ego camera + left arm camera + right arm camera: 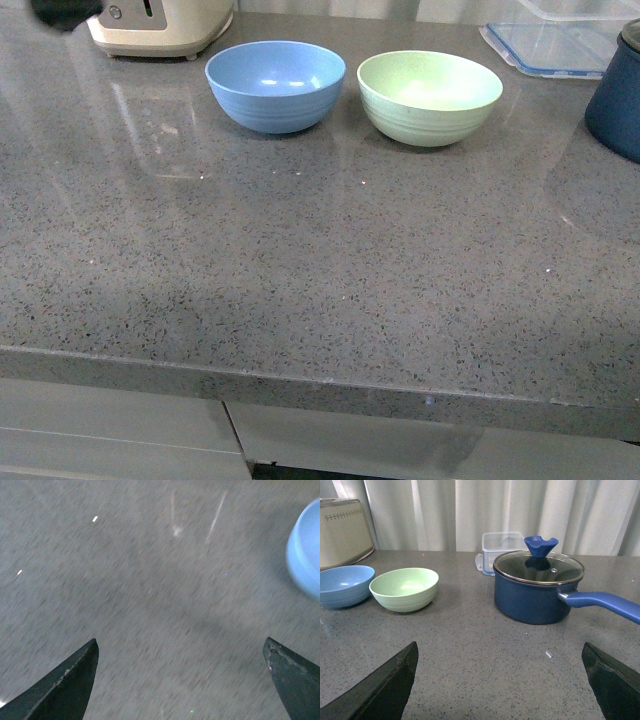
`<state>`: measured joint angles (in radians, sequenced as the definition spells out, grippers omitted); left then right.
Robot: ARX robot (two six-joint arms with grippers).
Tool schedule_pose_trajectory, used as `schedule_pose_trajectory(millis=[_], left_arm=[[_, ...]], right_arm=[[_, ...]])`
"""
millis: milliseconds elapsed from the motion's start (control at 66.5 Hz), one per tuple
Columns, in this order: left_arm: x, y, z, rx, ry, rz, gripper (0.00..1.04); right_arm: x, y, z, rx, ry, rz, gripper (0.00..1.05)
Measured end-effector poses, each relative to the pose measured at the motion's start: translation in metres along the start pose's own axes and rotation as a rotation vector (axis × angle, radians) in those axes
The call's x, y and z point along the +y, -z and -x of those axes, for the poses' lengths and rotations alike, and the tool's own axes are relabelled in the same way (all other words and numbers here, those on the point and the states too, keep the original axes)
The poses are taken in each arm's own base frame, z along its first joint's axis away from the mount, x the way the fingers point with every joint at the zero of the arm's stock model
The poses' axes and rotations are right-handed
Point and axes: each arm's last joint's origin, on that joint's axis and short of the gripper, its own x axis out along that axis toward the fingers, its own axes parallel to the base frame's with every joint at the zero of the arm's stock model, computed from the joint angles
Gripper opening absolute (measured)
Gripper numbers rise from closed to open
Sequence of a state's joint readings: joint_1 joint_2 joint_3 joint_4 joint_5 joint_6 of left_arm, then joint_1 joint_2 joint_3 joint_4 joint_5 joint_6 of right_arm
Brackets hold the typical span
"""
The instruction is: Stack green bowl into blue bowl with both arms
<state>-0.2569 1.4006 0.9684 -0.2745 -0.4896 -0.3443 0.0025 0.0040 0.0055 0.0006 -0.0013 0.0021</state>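
The blue bowl [276,84] and the green bowl [430,96] stand upright side by side, a little apart, at the back of the grey counter, blue to the left of green. Both look empty. A dark part of an arm shows in the top-left corner of the front view. My left gripper [180,652] is open over bare counter, and an edge of the blue bowl [306,555] shows at the side of its view. My right gripper [500,652] is open and empty low over the counter; the green bowl [404,588] and blue bowl [344,585] lie well ahead of it.
A dark navy pot [617,92] with a glass lid and long handle [538,586] stands right of the green bowl. A clear plastic container [552,38] is behind it. A cream toaster [160,24] stands back left. The counter's front edge [320,385] runs below.
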Motion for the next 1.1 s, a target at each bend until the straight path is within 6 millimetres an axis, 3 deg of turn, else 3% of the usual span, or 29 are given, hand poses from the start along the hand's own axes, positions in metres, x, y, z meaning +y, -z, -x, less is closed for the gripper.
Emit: schedule_pose_trajectory(millis=[165, 286, 496, 557, 632, 722, 797, 1008, 1098], left_arm=[[0.050, 0.071, 0.042, 0.127, -0.100, -0.018, 0.98], [0.079, 0.110, 0.060, 0.187, -0.172, -0.022, 0.98], [0.082, 0.111, 0.063, 0.167, -0.150, -0.004, 0.97], [0.084, 0.119, 0.055, 0.030, 0.067, 0.038, 0.88], [0.088, 0.134, 0.052, -0.267, 0.290, 0.018, 0.74], [0.092, 0.127, 0.061, -0.547, 0.356, -0.011, 0.57], [0.097, 0.124, 0.066, -0.612, 0.364, -0.030, 0.44], [0.108, 0.140, 0.062, -0.599, 0.337, -0.059, 0.03], [0.109, 0.143, 0.064, -0.607, 0.335, -0.063, 0.04]], right_arm=[[0.000, 0.000, 0.000, 0.000, 0.000, 0.000, 0.95], [0.000, 0.000, 0.000, 0.000, 0.000, 0.000, 0.95], [0.000, 0.000, 0.000, 0.000, 0.000, 0.000, 0.95], [0.000, 0.000, 0.000, 0.000, 0.000, 0.000, 0.95], [0.000, 0.000, 0.000, 0.000, 0.003, 0.000, 0.95], [0.000, 0.000, 0.000, 0.000, 0.000, 0.000, 0.95], [0.000, 0.000, 0.000, 0.000, 0.000, 0.000, 0.95], [0.000, 0.000, 0.000, 0.000, 0.000, 0.000, 0.95], [0.000, 0.000, 0.000, 0.000, 0.000, 0.000, 0.95]])
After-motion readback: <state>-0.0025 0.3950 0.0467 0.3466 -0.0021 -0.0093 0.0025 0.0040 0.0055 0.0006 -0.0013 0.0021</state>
